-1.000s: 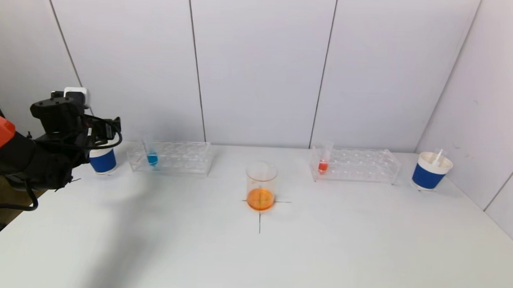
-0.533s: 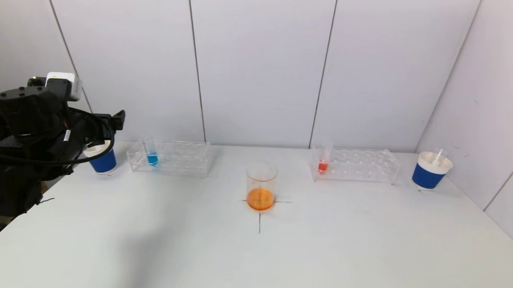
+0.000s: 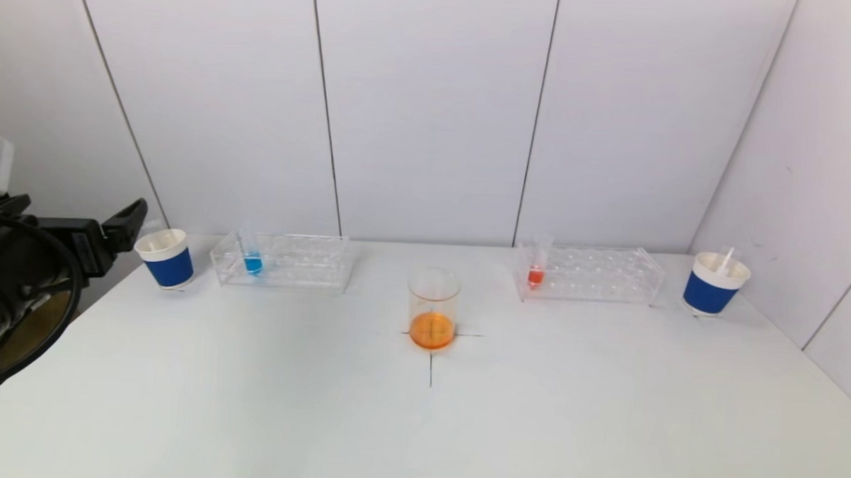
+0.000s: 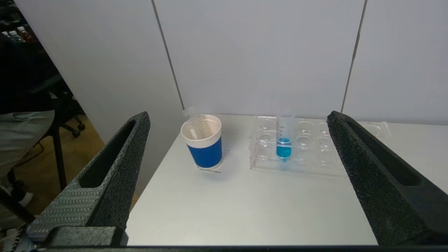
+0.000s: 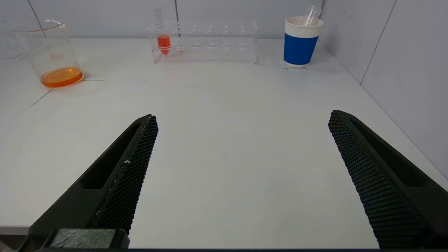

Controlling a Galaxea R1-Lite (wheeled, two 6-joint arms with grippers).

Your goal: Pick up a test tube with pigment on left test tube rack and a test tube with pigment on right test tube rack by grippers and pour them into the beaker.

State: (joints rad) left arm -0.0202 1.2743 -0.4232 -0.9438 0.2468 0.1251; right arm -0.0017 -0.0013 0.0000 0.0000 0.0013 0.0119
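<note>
Both racks (image 3: 282, 261) hug the far table (image 3: 419, 423) edge; beaker (image 3: 433, 308) central.

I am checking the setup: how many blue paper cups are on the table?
2. One cup stands at the table's left end, beside the left rack. The other cup stands at the right end, beside the right rack.

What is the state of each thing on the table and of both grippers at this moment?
Left gripper: open, empty, above the table's left part.
Right gripper: open, empty, above the table.
Blue-pigment test tube: upright in the left rack.
Red-pigment test tube: upright in the right rack.
Beaker: upright, holds orange liquid.
Left blue cup: upright, holds an empty tube.
Right blue cup: upright, holds an empty tube.
</note>
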